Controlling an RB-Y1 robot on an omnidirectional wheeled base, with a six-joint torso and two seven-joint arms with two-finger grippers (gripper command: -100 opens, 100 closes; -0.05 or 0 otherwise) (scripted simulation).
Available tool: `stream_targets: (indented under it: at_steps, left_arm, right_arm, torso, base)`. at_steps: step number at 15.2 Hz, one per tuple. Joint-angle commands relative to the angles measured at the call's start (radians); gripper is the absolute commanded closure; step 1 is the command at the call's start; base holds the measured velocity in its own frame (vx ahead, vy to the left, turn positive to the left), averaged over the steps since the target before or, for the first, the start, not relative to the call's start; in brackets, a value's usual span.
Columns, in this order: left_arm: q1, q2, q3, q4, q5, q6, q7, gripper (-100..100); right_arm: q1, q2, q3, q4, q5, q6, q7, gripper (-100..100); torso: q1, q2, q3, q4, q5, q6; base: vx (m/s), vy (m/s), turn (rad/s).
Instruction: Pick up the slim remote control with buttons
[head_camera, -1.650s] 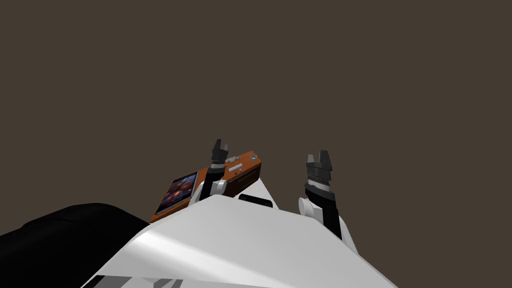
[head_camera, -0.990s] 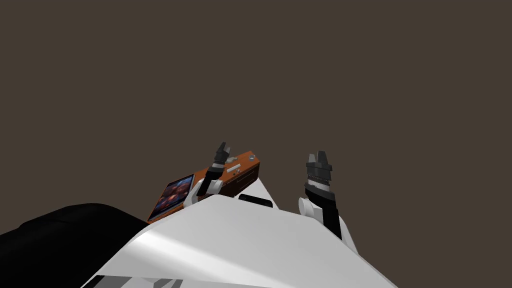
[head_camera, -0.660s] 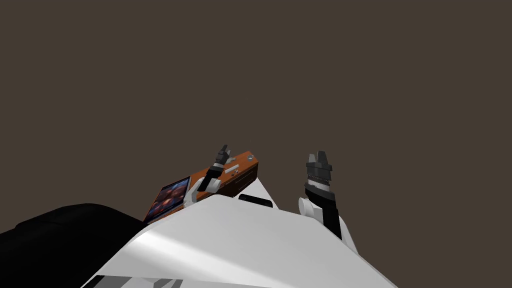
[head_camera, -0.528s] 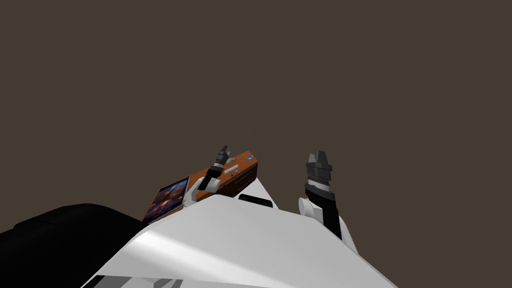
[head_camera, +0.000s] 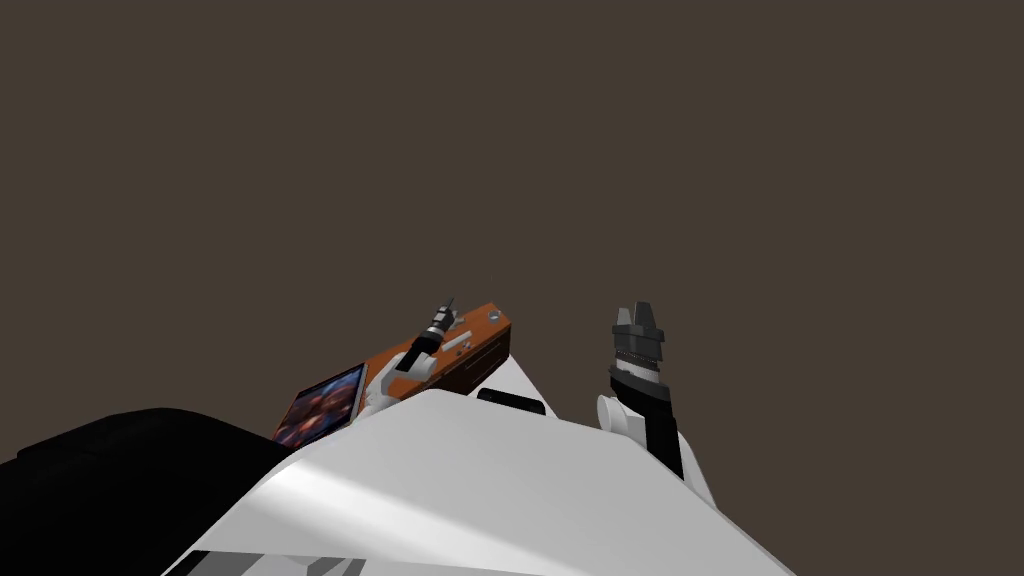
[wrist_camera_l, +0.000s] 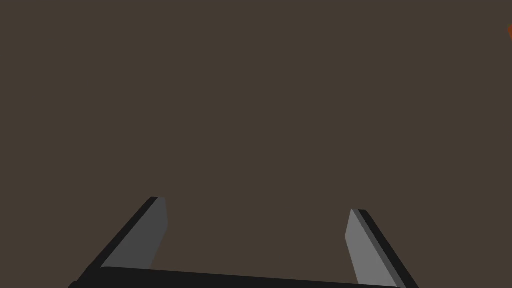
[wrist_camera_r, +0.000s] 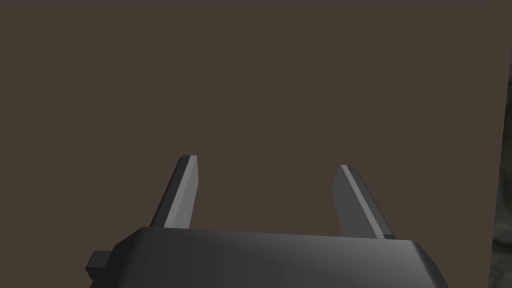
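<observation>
A low orange-brown table (head_camera: 480, 358) stands just ahead of me on the left. A slim pale bar (head_camera: 458, 343), which seems to be the remote, lies on its top. My left gripper (head_camera: 445, 308) hangs over the table, just beyond the bar and tilted. In the left wrist view the left gripper (wrist_camera_l: 255, 204) is open with nothing between its fingers, facing brown floor, with the table's orange corner (wrist_camera_l: 509, 31) at the edge. My right gripper (head_camera: 637, 315) is raised to the right of the table, and in its wrist view it (wrist_camera_r: 267, 161) is open and holds nothing.
A flat screen with a colourful picture (head_camera: 318, 402) lies on the near left part of the table. A small round pale thing (head_camera: 492, 316) sits near the table's far corner. A large black shape (head_camera: 120, 480) lies to my left. Plain brown floor surrounds everything.
My left arm has leaned over towards the table's far end and its gripper has tilted. The table and screen have slid a little left in view. The right arm has not moved.
</observation>
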Motion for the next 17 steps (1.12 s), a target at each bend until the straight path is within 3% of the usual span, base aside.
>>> stream_targets:
  at_steps: [1,2,4,5,7,8,10,13,15,16,17]
  left_arm:
    - [-0.012,0.011,0.004,0.04,0.009,0.011,0.004,-100]
    - [-0.028,0.031,0.012,0.065,0.034,0.055,0.01,-100]
    - [-0.028,0.031,0.012,0.09,0.034,0.055,0.01,-100]
    - [-0.045,0.049,0.021,0.123,0.059,0.1,0.017,-100]
    - [-0.045,0.049,0.021,0.142,0.059,0.1,0.017,-100]
    - [-0.062,0.067,0.029,0.172,0.085,0.147,0.023,-100]
    - [-0.062,0.067,0.029,0.195,0.085,0.147,0.023,-100]
    - [-0.097,0.099,0.048,0.281,0.138,0.219,0.037,-100]
    - [-0.097,0.099,0.048,0.304,0.138,0.242,0.037,-100]
    - [-0.115,0.113,0.057,0.348,0.165,0.276,0.044,-100]
    - [-0.115,0.113,0.057,0.36,0.165,0.291,0.044,-100]
  right_arm:
    - [0.0,0.0,0.0,0.0,0.0,0.0,0.0,0]
    - [0.0,0.0,0.0,0.0,0.0,0.0,0.0,0]
    - [0.0,0.0,0.0,0.0,0.0,0.0,0.0,0]
    - [0.0,0.0,0.0,0.0,0.0,0.0,0.0,0]
    - [0.0,0.0,0.0,0.0,0.0,0.0,0.0,0]
    - [0.0,0.0,0.0,0.0,0.0,0.0,0.0,0]
    - [0.0,0.0,0.0,0.0,0.0,0.0,0.0,0]
    - [0.0,0.0,0.0,0.0,0.0,0.0,0.0,0]
    - [0.0,0.0,0.0,0.0,0.0,0.0,0.0,0]
    - [0.0,0.0,0.0,0.0,0.0,0.0,0.0,0]
    - [0.0,0.0,0.0,0.0,0.0,0.0,0.0,0]
  torso:
    - [0.0,0.0,0.0,0.0,0.0,0.0]
    - [0.0,0.0,0.0,0.0,0.0,0.0]
    - [0.0,0.0,0.0,0.0,0.0,0.0]
    - [0.0,0.0,0.0,0.0,0.0,0.0]
    - [0.0,0.0,0.0,0.0,0.0,0.0]
    - [0.0,0.0,0.0,0.0,0.0,0.0]
    - [0.0,0.0,0.0,0.0,0.0,0.0]
    - [0.0,0.0,0.0,0.0,0.0,0.0]
    - [0.0,-0.001,0.0,0.0,0.0,0.0]
    - [0.0,0.0,0.0,0.0,0.0,0.0]
    - [0.0,0.0,0.0,0.0,0.0,0.0]
  base:
    - [0.005,-0.004,-0.03]
    - [0.007,-0.009,-0.1]
    - [0.007,-0.007,-0.074]
    - [0.006,-0.009,-0.115]
    - [0.007,-0.006,-0.08]
    - [0.007,-0.009,-0.119]
    - [0.009,-0.005,-0.087]
    - [0.01,-0.007,-0.124]
    - [0.013,-0.003,-0.09]
    - [0.012,-0.007,-0.106]
    - [0.012,-0.006,-0.116]
